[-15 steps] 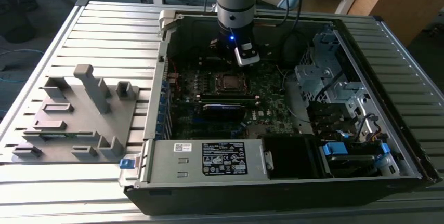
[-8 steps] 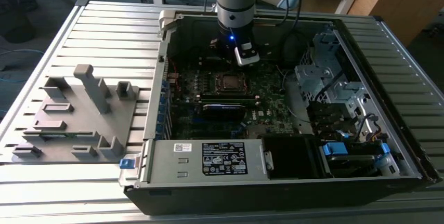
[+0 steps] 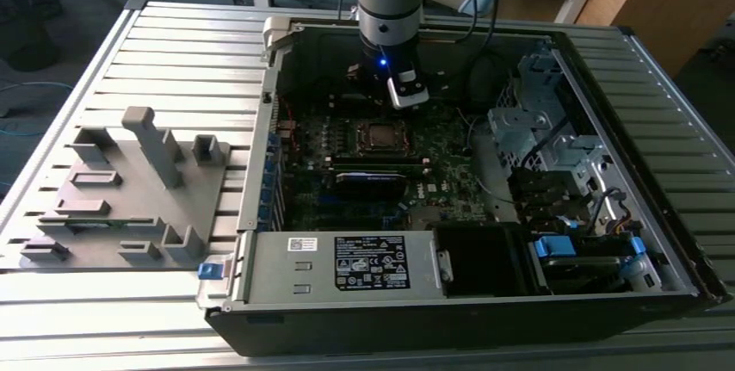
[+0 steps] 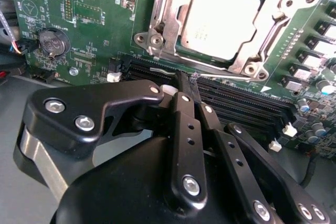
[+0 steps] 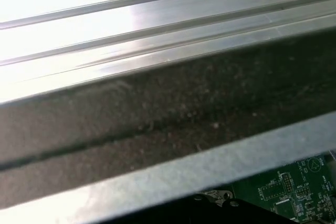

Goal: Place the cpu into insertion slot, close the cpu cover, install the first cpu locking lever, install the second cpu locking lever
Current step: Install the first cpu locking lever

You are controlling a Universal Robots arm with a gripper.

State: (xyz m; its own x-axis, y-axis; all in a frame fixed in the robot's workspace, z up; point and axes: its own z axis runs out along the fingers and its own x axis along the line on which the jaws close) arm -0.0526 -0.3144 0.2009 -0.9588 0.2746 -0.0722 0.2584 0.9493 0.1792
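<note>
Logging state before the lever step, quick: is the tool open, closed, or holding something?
Tool: closed, fingers together, nothing visibly held; it hovers beside the cpu cover.

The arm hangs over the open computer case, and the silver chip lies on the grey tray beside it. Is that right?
Not quite. The arm does hang over the open computer case, but the cpu is not on the grey tray: it sits on the green board inside the case, framed by the cpu cover. The second wrist view shows it.
</note>
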